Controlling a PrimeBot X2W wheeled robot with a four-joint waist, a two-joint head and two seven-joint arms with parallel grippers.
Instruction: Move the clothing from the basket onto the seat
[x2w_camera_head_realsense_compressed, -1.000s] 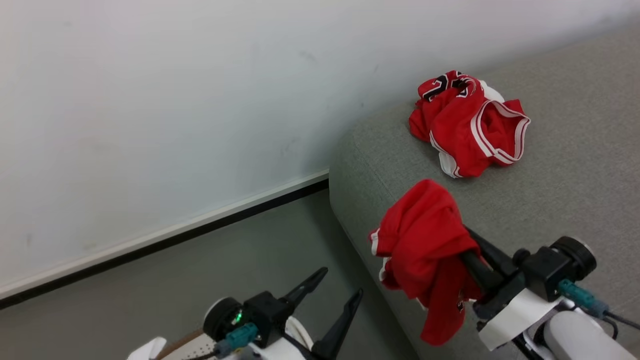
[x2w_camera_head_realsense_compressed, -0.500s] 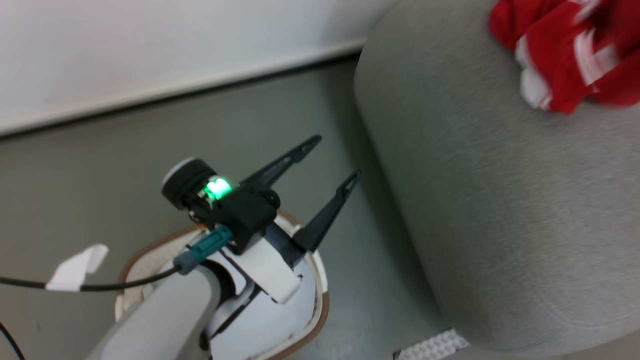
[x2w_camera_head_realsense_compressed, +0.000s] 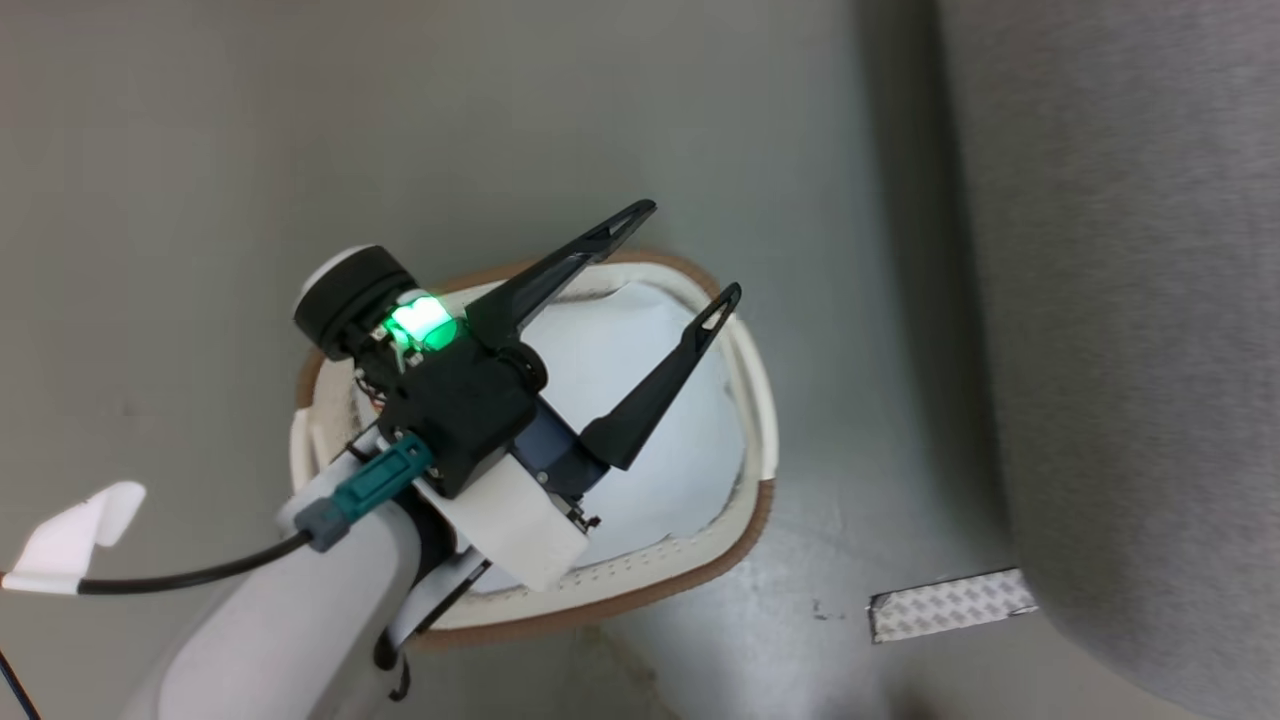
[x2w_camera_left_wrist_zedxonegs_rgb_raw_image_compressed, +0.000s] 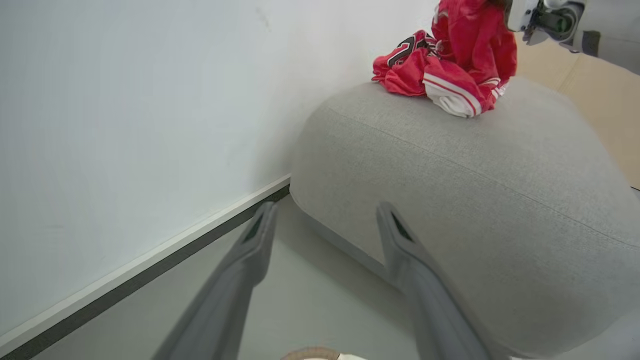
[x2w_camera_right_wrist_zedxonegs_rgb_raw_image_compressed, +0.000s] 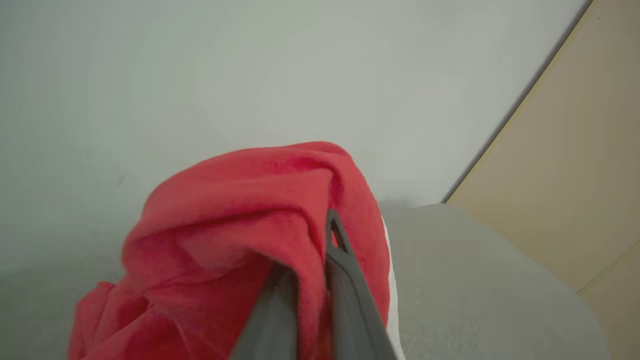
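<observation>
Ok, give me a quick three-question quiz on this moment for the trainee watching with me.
1. True or false: the left gripper is shut on the rim of the basket.
2. What lies inside the basket below that gripper? A) red clothing B) a pale white cloth C) shoes
3. One red garment lies on the seat; which gripper holds the other garment?

Key: 1 false, its jaws stand open and empty above the basket. 2 B. 3 the right gripper, shut on the fabric.
</observation>
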